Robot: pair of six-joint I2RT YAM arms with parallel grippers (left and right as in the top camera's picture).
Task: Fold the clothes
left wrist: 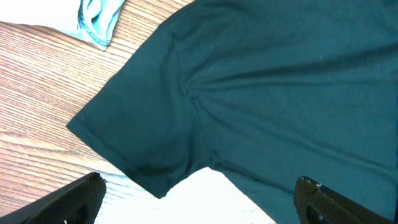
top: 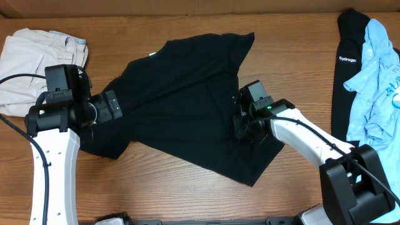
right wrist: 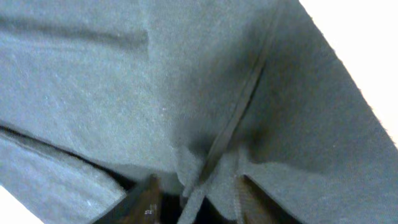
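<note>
Two grippers were over the black T-shirt [top: 181, 100], which lay spread on the table [top: 187, 203] between the arms. My right gripper [right wrist: 196, 200] was closing on a pinch of cloth where a seam [right wrist: 239, 112] bunched between its fingers. My left gripper [left wrist: 200, 185] stood wide apart above the sleeve [left wrist: 134, 134], holding nothing.

I judged the step in hand to be taking the two hold points for the first fold. To do it well, I would lower the left gripper onto the sleeve edge and close on its full thickness (a shallow bite slips off soft fabric). I would then lift both sides level so the cloth carried flat.

The garment's long axis ran diagonally. The neck label [top: 152, 55] pointed to the far left and the hem, as far as I could tell, to the near right.
</note>
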